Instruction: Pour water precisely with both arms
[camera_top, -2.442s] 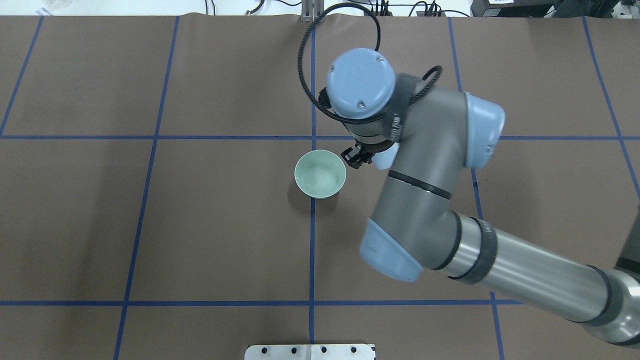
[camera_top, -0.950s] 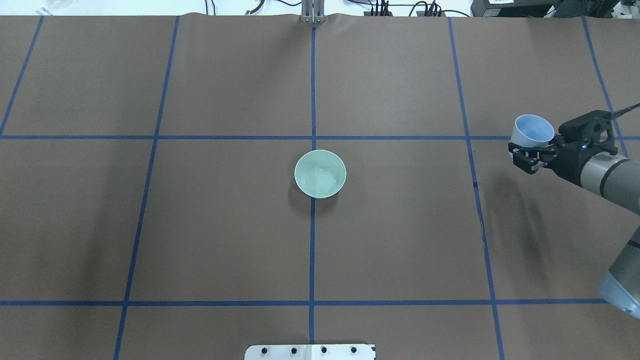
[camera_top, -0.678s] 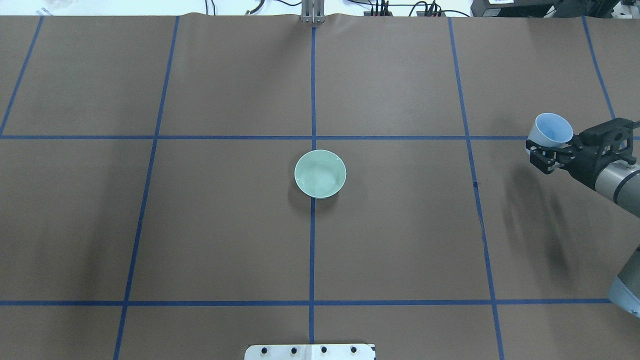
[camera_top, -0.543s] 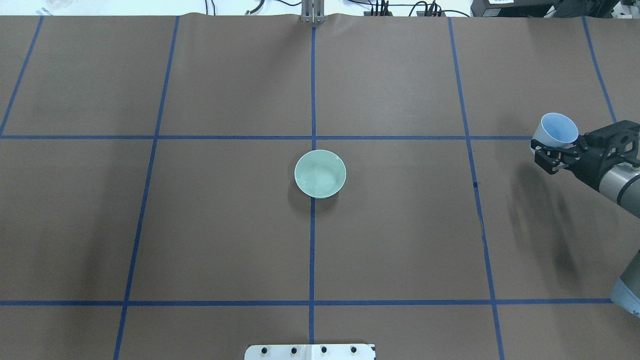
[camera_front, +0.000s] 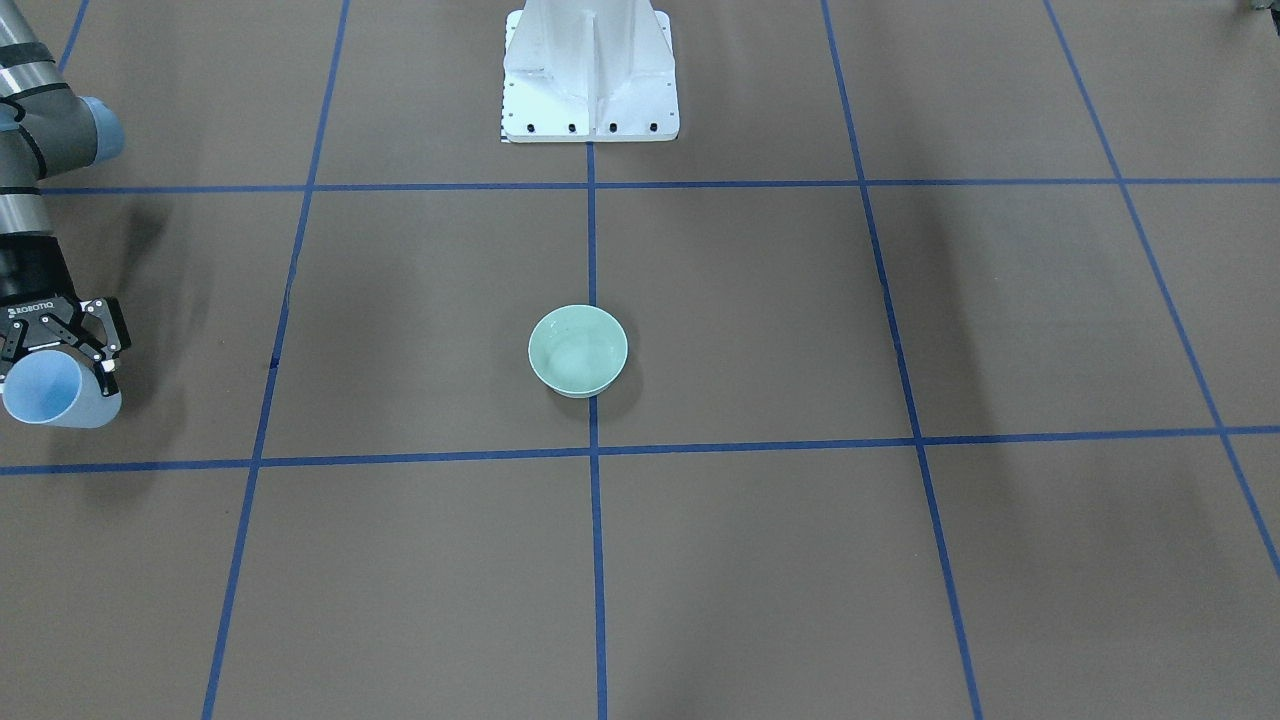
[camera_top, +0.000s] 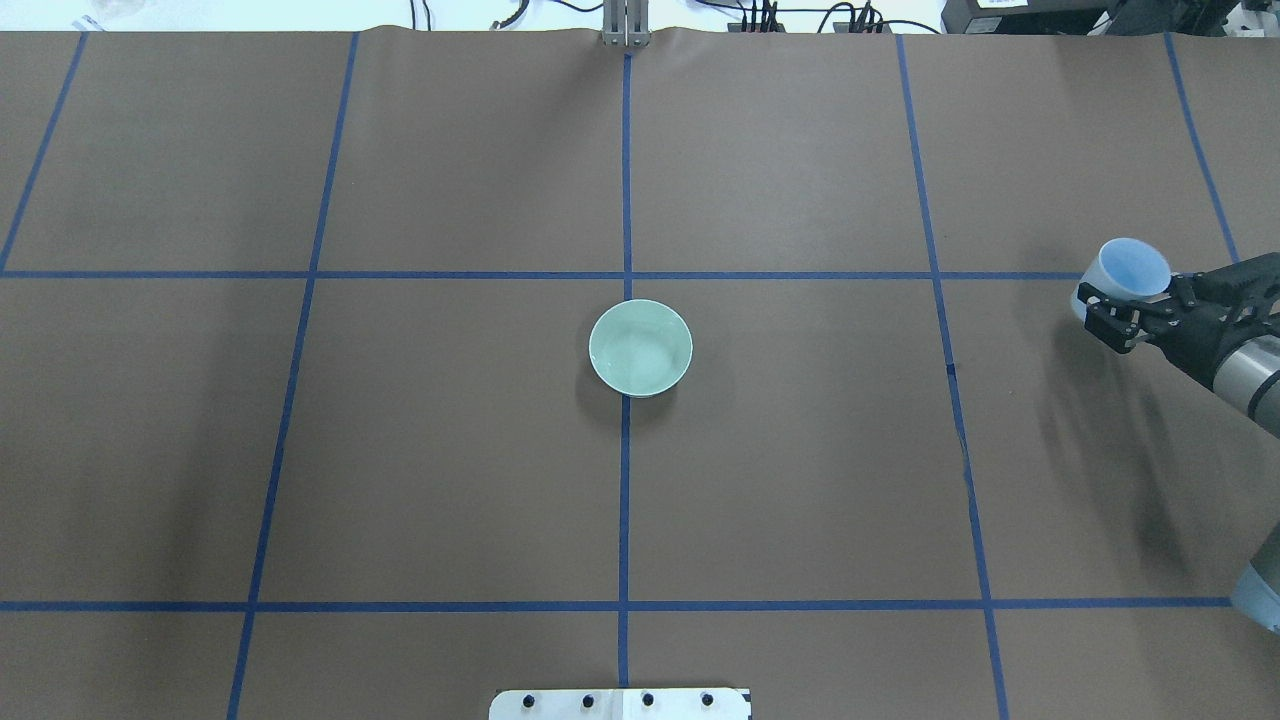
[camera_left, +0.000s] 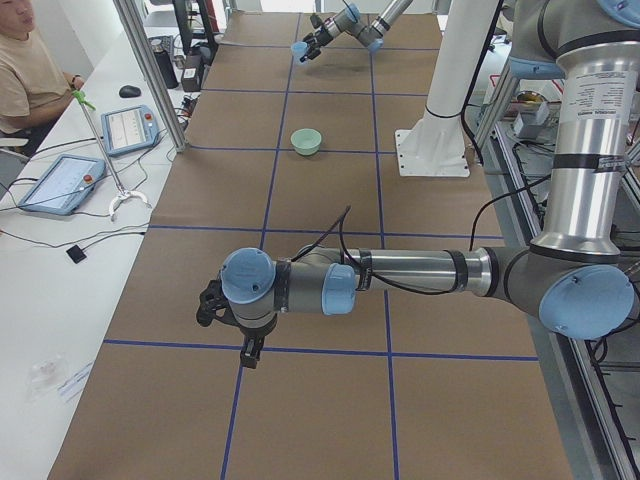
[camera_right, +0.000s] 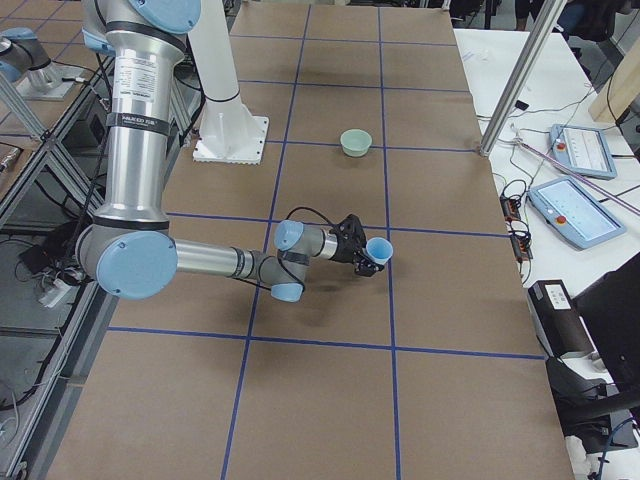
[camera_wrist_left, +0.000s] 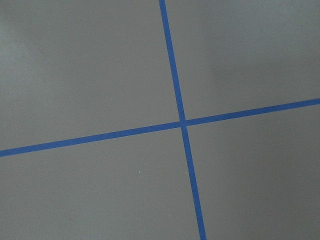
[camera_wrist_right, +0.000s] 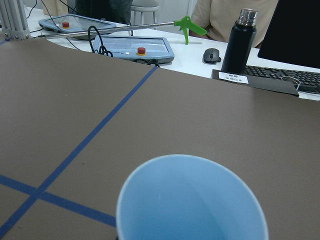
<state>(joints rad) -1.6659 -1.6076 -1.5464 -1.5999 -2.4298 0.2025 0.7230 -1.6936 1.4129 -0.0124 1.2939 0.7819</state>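
The right gripper (camera_front: 57, 365) clasps a blue cup (camera_top: 1130, 270), well to the right of the green bowl (camera_top: 640, 348). The left gripper (camera_left: 248, 350) hangs far off on the bowl's opposite side, open and empty.

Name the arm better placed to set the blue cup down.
Right. The right gripper is around the cup, tilted above the table; the left gripper is at the opposite end, far from it.

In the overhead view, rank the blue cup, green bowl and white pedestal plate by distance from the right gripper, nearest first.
1. Blue cup: held in the right gripper, far right.
2. Green bowl: table centre.
3. White pedestal plate: bottom edge, centre.
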